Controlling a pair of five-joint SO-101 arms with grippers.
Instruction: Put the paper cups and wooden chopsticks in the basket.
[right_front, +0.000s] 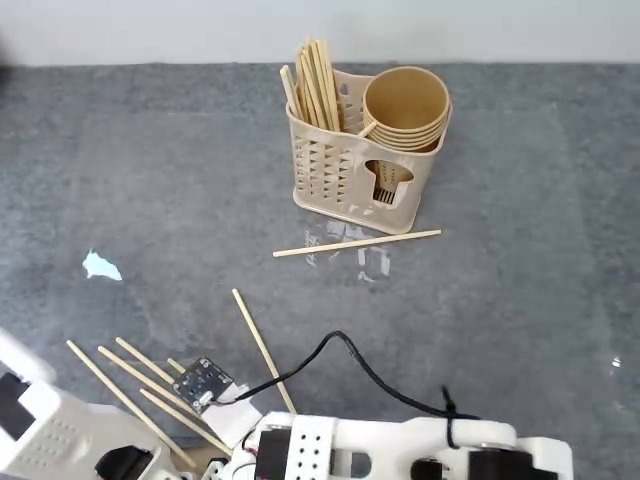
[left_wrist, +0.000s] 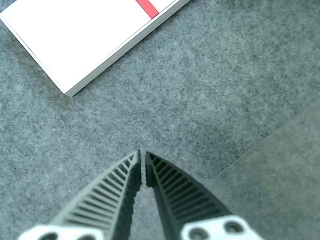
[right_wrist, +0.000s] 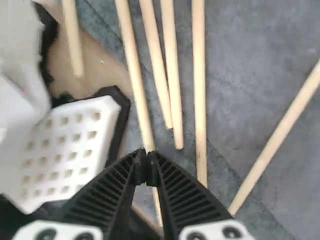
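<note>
A beige basket (right_front: 350, 190) stands at the back of the table. It holds a stack of paper cups (right_front: 405, 105) and a bundle of wooden chopsticks (right_front: 315, 85). One chopstick (right_front: 357, 243) lies just in front of it, and another (right_front: 263, 350) lies nearer the arms. Several more chopsticks (right_front: 140, 385) are spread at the front left. My right gripper (right_wrist: 146, 162) is shut, its tips directly over one of these chopsticks (right_wrist: 132, 75), which runs on beneath the fingers. My left gripper (left_wrist: 144, 167) is shut with nothing in it, above bare grey mat.
Both arm bases (right_front: 390, 450) line the front edge, with a black cable (right_front: 380, 385) looping across the mat. A white perforated arm part (right_wrist: 65, 150) sits close beside my right gripper. A white board (left_wrist: 85, 35) with a red stripe lies beyond my left gripper. A scrap (right_front: 100, 266) lies at the left.
</note>
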